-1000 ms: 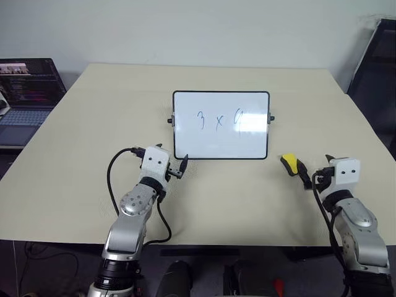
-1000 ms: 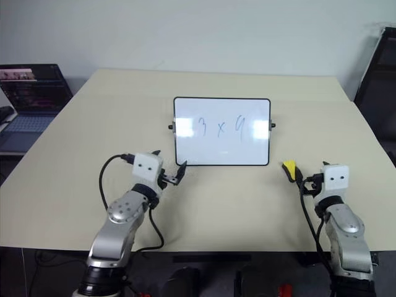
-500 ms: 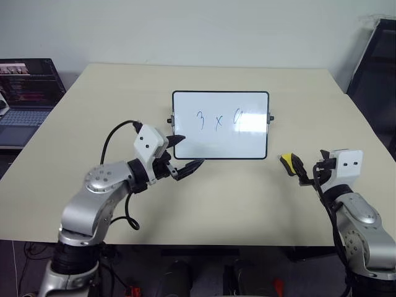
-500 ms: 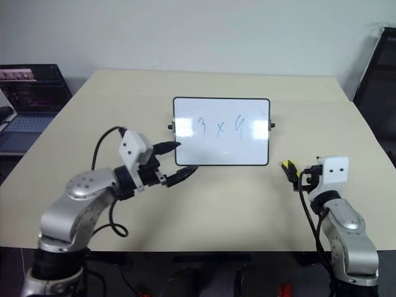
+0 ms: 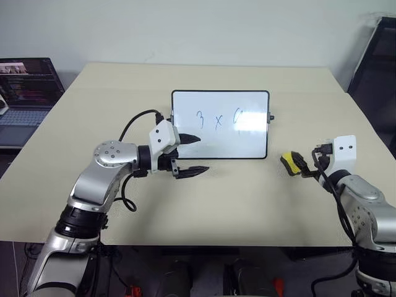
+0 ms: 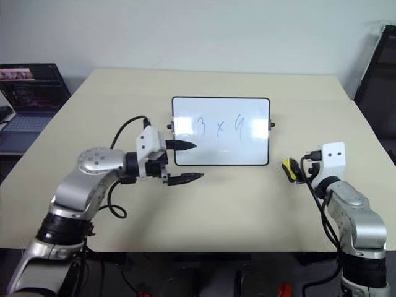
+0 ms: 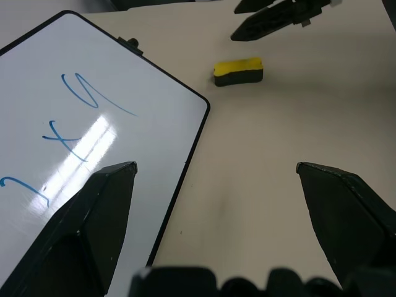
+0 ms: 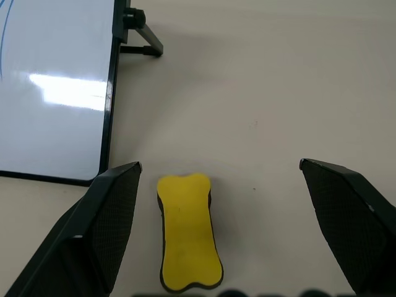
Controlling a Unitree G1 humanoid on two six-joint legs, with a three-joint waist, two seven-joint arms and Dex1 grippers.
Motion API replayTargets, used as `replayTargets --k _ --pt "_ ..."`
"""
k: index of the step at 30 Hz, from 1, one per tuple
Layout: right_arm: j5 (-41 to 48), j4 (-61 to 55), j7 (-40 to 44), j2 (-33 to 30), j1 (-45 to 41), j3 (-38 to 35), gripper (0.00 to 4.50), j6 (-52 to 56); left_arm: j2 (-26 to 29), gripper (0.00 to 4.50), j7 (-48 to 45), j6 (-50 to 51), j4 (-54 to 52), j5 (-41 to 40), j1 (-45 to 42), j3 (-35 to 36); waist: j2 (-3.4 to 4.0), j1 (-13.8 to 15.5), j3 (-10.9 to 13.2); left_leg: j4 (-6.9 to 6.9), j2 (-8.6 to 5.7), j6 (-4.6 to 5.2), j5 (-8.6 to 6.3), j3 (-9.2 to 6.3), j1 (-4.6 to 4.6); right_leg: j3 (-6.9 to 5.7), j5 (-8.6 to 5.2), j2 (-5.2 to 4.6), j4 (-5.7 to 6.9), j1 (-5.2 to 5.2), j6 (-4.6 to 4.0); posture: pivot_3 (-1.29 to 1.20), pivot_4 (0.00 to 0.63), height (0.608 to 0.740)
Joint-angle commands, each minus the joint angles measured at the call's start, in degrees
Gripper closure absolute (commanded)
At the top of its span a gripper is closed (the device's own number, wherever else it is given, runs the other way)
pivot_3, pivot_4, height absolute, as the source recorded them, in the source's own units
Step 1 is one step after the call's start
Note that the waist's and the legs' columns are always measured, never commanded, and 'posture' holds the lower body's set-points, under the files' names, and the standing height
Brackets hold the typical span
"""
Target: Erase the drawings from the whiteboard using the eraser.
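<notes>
Laptop (image 5: 25,93) far left, off the table (image 5: 247,204). Left gripper (image 5: 190,154) jaws wide open, empty, at whiteboard (image 5: 220,124) near-left corner; drawings (image 5: 218,119) intact. Eraser (image 5: 292,163) lies on table right of whiteboard. Right gripper (image 8: 229,216) jaws wide open, empty, above and near eraser.

The room is evenly bright under overhead light. A white glare streak sits on the glossy whiteboard (image 5: 220,125), partly washing out the drawings (image 5: 218,119). Soft, faint shadows lie on the table (image 5: 235,204) beneath the arms and beside the eraser (image 8: 187,230). Everything looks sharp, without motion blur.
</notes>
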Motion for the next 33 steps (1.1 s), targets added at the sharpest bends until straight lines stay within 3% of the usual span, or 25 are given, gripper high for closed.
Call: replayTargets --k 1,28,30,33 --pt "-1.07 0.79 0.78 -1.51 -1.42 0.48 0.02 -0.60 -0.80 0.00 -2.04 -3.69 0.54 0.85 -1.00 -0.81 0.00 -0.02 0.00 0.00 0.00 0.00 0.00 0.02 0.00 0.00 0.09 0.00 0.00 -0.01 -0.15 0.00 0.150 0.740" --pt "-2.88 10.10 3.50 1.50 -2.20 5.01 0.02 -3.76 -3.16 0.00 -4.86 2.38 -4.04 -0.01 -3.13 -3.07 0.01 -0.08 0.01 0.03 0.01 0.01 0.00 0.00 -0.17 -0.06 0.11 0.03 0.03 -0.16 -0.17 0.00 0.150 0.740" --pt "-3.14 10.91 3.11 1.86 -2.64 4.76 0.38 -4.26 -3.21 0.00 -4.67 2.67 -4.23 0.03 -3.04 -3.00 0.01 -0.13 0.01 0.03 0.01 0.01 0.00 0.01 -0.17 -0.06 0.11 0.03 0.03 -0.16 -0.17 0.00 0.150 0.740" --pt "-3.27 11.61 3.56 1.93 -2.79 5.17 1.34 -4.19 -3.25 0.00 -4.25 3.17 -4.71 0.06 -2.78 -2.96 0.01 -0.06 0.01 0.03 0.01 0.01 0.00 0.00 -0.17 -0.07 0.11 0.03 0.03 -0.16 -0.17 0.00 0.150 0.740"
